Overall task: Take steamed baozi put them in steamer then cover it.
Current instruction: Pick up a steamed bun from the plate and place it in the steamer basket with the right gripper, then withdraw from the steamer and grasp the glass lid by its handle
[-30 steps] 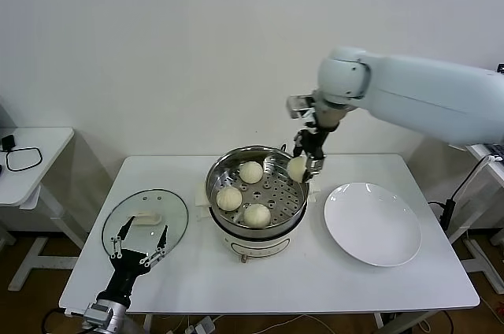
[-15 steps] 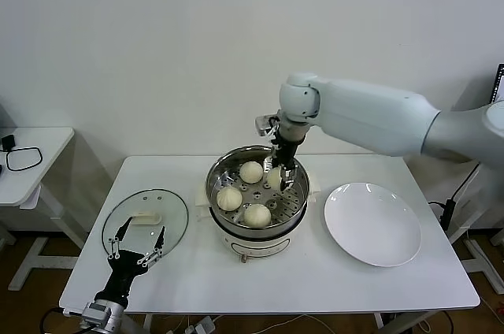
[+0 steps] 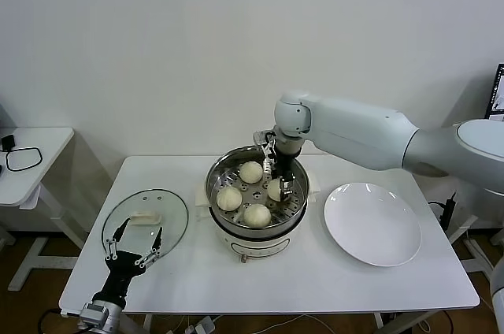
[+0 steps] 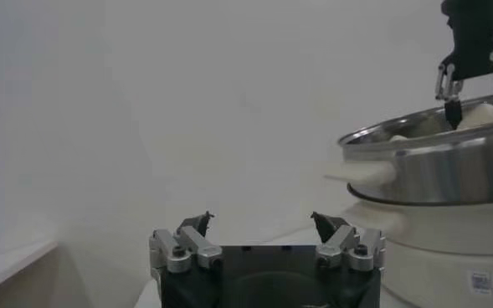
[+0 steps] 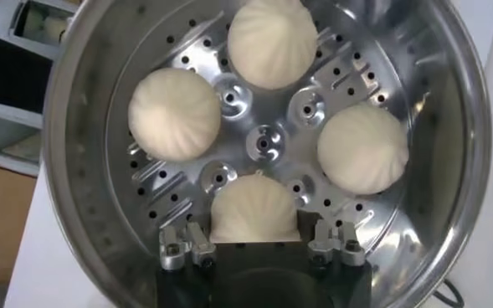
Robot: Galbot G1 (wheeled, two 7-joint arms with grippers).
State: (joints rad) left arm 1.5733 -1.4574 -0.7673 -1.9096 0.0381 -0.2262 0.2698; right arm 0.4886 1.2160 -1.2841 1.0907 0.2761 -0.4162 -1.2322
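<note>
steamed baozi (image 5: 255, 210) | fourth one down on the steamer (image 3: 216, 184) tray with the other three | right gripper (image 5: 258, 244) fingers flank it, can't tell if gripping | soft, light, squishy, so hold the sides gently | left gripper (image 3: 134, 243) open beside the lid (image 3: 169, 216), table's left edge
</note>
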